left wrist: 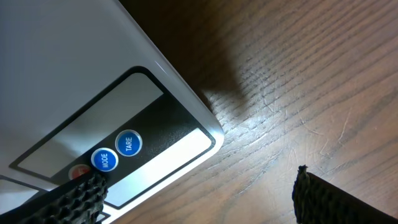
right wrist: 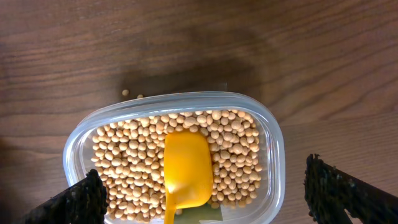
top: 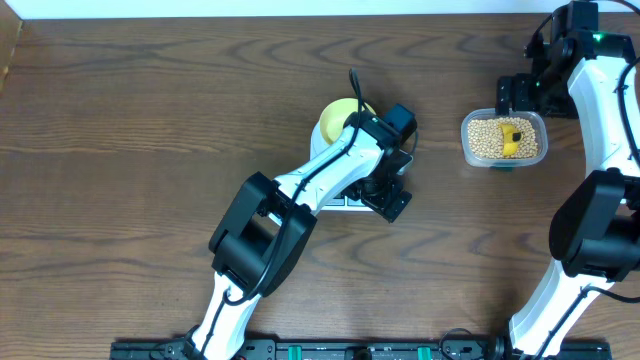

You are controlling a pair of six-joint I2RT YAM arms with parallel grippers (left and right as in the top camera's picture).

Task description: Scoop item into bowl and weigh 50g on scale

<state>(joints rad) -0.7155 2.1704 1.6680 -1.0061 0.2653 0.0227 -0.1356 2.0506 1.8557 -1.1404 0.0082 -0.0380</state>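
Left arm leans diagonally over the scale, left gripper spread wide by the buttons, right arm bent back with right gripper gaping above the tub of beans.

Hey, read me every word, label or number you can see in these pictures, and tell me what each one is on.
"TARE": blue button on the white scale.
"MODE": second blue button, beside it.
Red button: half hidden, label unreadable.
Display: no digits readable.
Clear tub, beans, yellow scoop: no text.
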